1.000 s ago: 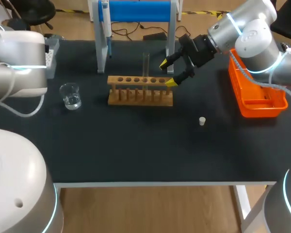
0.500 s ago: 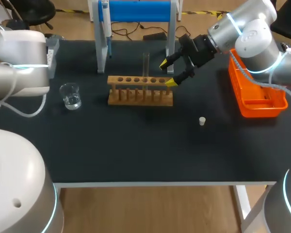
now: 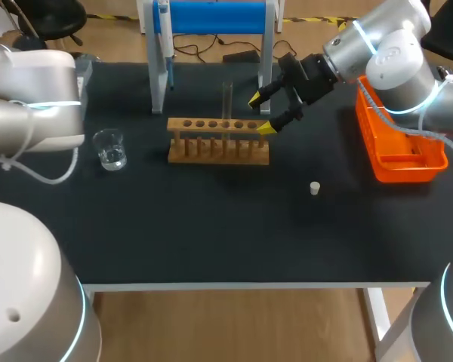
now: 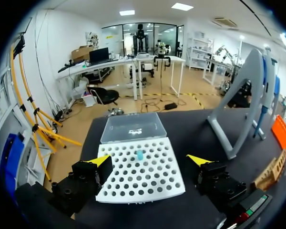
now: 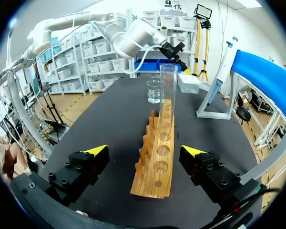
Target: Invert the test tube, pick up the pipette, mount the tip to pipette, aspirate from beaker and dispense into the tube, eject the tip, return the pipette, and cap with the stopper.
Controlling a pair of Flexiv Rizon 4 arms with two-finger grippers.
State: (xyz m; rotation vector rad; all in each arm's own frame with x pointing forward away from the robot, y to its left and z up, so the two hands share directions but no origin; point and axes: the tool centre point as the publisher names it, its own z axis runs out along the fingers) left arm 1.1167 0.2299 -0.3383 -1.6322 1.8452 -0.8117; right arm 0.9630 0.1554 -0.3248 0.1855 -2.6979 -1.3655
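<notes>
A glass beaker [image 3: 109, 148] holding a little clear liquid stands toward the left of the black table [image 3: 211, 234]. Well to its right is a wooden rack [image 3: 219, 141], and in one of its middle holes stands a clear test tube [image 3: 227, 102], upright with the open end on top; whether anything is in it I cannot tell. The right gripper [image 3: 260, 113] hangs at the rack's right end with its fingers wide apart, holding nothing; from its wrist the rack [image 5: 155, 164] runs straight ahead between the two yellow tips, the tube [image 5: 167, 102] farther along and the beaker [image 5: 154, 91] beyond. The left gripper [image 4: 148, 161] is also spread apart and empty, over a white tip box [image 4: 150, 183] at the table's far left corner; a single pale blue tip [image 4: 139, 154] sits in one of the holes, and the clear lid [image 4: 133, 128] lies open behind. An orange basket [image 3: 399, 147] sits at the right edge, under the right arm. A small white stopper [image 3: 315, 188] lies alone on the table in front of the rack's right end, well apart from it. At the back stands a blue and white stand [image 3: 211, 16], with the pipette [image 3: 164, 34] hanging on its left post.
</notes>
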